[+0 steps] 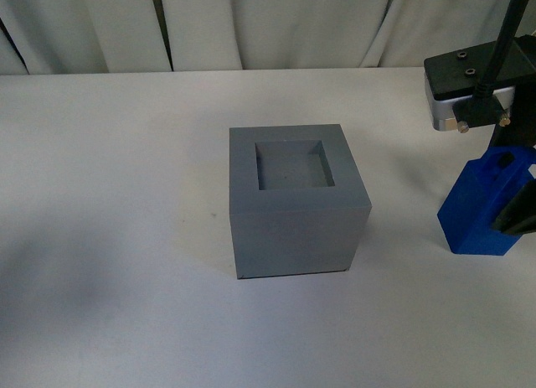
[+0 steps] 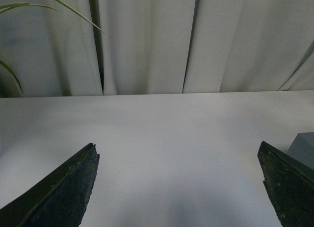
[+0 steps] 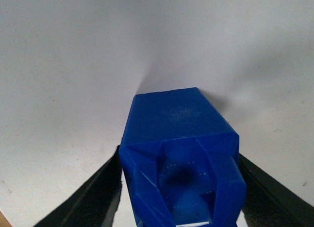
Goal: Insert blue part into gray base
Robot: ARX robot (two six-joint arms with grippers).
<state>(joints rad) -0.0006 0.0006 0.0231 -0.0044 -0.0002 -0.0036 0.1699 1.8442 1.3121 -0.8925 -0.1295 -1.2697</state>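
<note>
The gray base (image 1: 295,202) is a matte gray cube with a square recess in its top, standing mid-table. A corner of the gray base shows in the left wrist view (image 2: 303,149). The blue part (image 1: 481,208) is at the far right of the table, apart from the base. My right gripper (image 1: 511,208) is shut on it. In the right wrist view the blue part (image 3: 179,148) fills the space between the dark fingers (image 3: 93,197). My left gripper (image 2: 179,188) is open and empty over bare table, left of the base.
The white table (image 1: 109,195) carries the base and the blue part. Pale curtains (image 1: 276,23) hang behind its far edge. A green plant leaf (image 2: 29,6) shows at the far left in the left wrist view.
</note>
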